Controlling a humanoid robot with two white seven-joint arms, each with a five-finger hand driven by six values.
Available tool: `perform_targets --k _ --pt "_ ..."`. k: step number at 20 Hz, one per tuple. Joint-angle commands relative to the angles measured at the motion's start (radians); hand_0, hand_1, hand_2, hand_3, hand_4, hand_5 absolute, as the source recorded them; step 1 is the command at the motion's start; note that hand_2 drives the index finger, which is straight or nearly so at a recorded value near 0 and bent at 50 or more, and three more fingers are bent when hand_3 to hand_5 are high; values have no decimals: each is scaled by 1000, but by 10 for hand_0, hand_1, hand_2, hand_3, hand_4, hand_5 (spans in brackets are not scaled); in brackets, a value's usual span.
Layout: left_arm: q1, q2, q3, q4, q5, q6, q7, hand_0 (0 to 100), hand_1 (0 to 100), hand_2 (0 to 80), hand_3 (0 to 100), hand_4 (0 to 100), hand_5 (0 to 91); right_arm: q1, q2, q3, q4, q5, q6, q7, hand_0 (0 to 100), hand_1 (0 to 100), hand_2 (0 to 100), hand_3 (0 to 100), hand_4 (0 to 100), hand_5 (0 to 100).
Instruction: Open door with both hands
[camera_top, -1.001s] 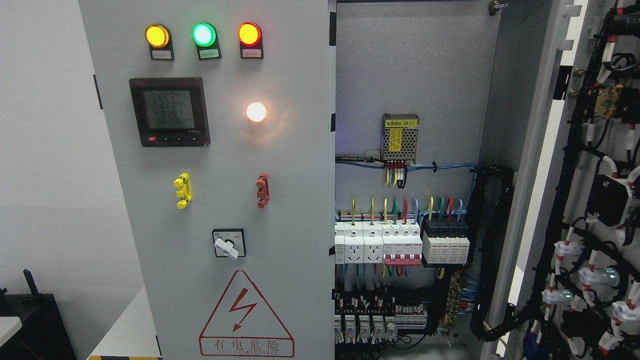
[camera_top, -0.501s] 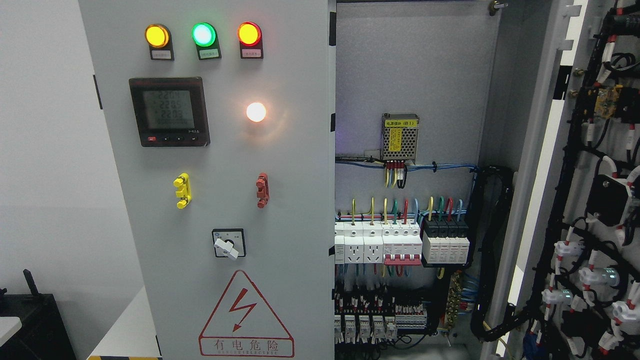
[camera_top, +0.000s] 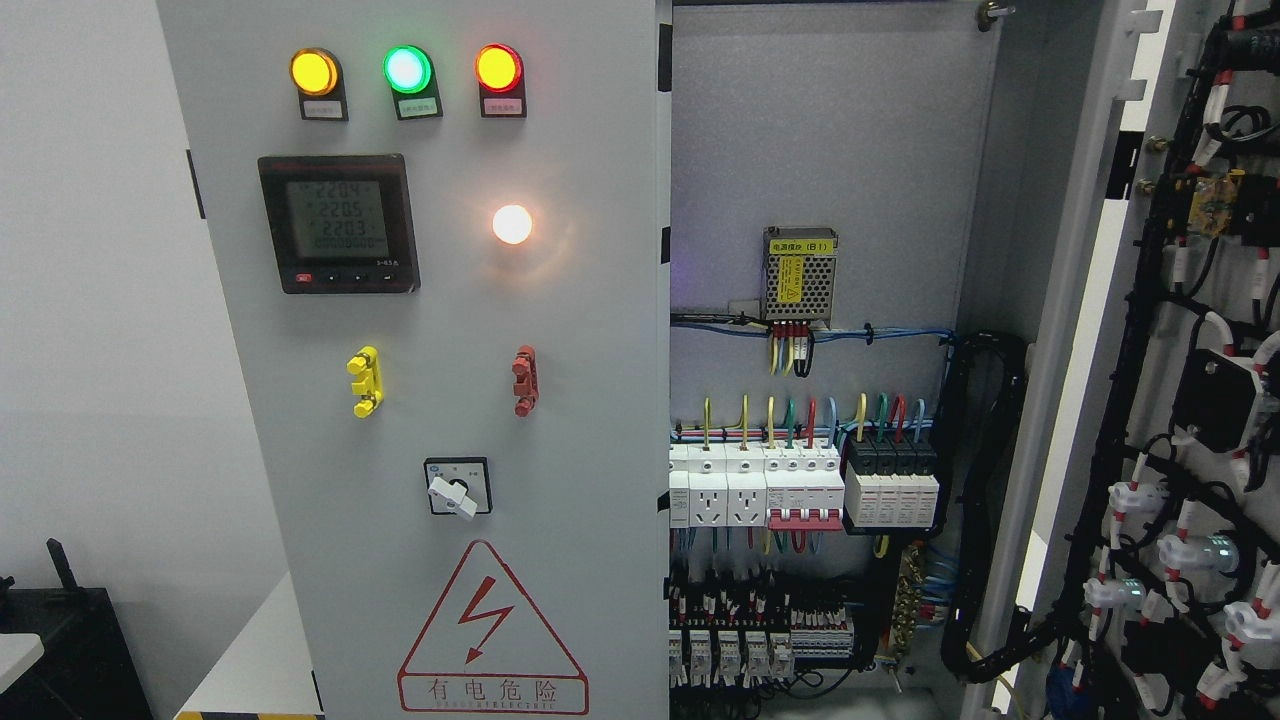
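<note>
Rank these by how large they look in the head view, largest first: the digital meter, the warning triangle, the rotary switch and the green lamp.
1. Warning triangle
2. Digital meter
3. Rotary switch
4. Green lamp

All four sit on the same closed left door, so nearness to the camera hardly skews the order. Switch and lamp look close in size.

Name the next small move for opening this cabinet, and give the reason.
Probably bring a hand up to the free right edge of the left door. That door looks shut, while the right door already stands swung open, baring its wiring and the breakers inside. Neither hand shows in the head view, so an approach has to come first.
</note>
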Motion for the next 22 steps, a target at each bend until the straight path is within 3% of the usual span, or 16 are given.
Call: perform_targets --k 1,4,8,12,14,17,19,22 --pt "0 -111 374 106 -199 3 33 0 0 0 0 43 0 4 -8 0 -47 -1 0 -5 0 0 0 0 0 0" --pt "-1 -113 432 108 -291 5 36 0 0 0 0 42 0 8 -8 0 -67 -6 -6 -5 0 0 0 0 0 0" --pt "-1 -116 457 119 -308 3 38 0 0 0 0 42 0 37 -18 0 -120 -2 -9 -5 0 0 0 0 0 0" --pt "-1 -116 511 131 -392 5 38 0 0 0 0 43 0 104 -44 1 -252 -1 -9 -7 0 0 0 0 0 0" --pt "-1 -116 512 136 -403 6 41 0 0 0 0 42 0 129 -57 0 -300 -1 -11 -7 0 0 0 0 0 0" --pt "-1 -116 503 137 -396 11 100 0 0 0 0 43 0 172 -77 1 -387 -1 -21 -5 0 0 0 0 0 0" --pt "-1 -117 448 137 -370 13 110 0 0 0 0 43 0 233 -84 1 -490 1 -26 -4 0 0 0 0 0 0" --pt "-1 -117 321 137 -203 13 110 0 0 0 0 44 0 331 -100 1 -643 2 -32 -4 0 0 0 0 0 0"
